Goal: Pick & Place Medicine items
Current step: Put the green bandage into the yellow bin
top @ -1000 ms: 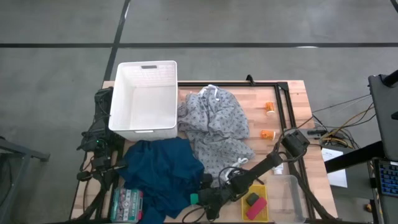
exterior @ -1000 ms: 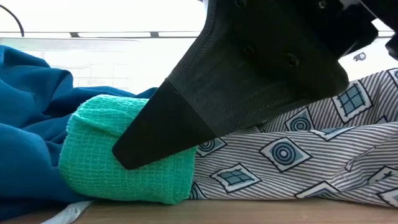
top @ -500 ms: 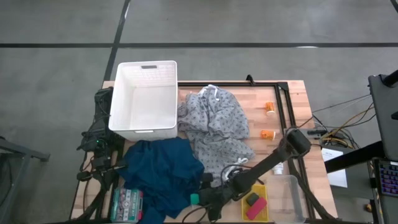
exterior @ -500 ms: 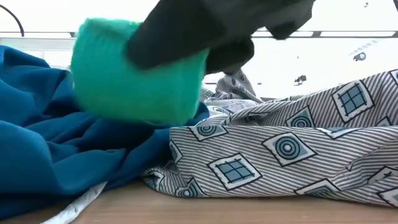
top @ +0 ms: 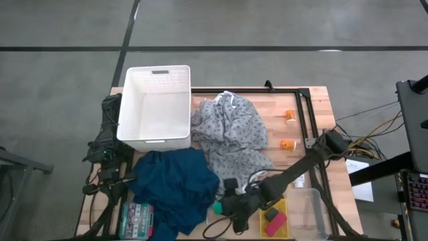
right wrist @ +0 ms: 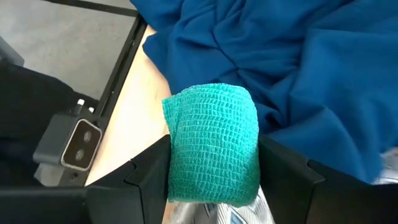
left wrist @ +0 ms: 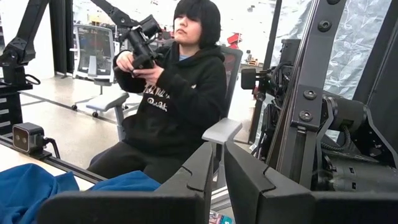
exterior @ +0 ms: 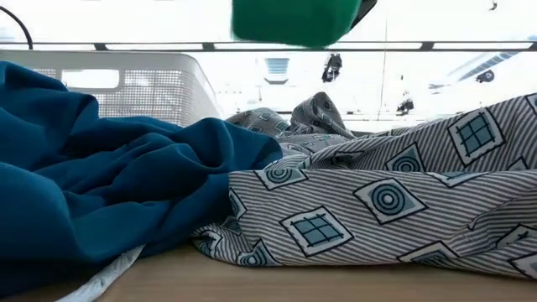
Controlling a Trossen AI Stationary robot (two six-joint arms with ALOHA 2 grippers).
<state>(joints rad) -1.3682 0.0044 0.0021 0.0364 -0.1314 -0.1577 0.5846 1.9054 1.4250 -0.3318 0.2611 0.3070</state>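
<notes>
Green bandage roll [right wrist: 212,144], woven mesh wrap, clamped in right claw [right wrist: 214,168], lifted off counter above blue cloth. Two small orange pill bottles [top: 290,115] [top: 288,144] lie on counter's right side, apart.

right gripper [right wrist: 214,180]: has lifted off the table, fingers clamped on the green bandage roll [right wrist: 213,142], and shifted toward the yellow tray [top: 289,231]
green bandage roll: risen with the fingers, clear of the blue cloth [exterior: 92,176] and patterned cloth [exterior: 394,210] below
</notes>
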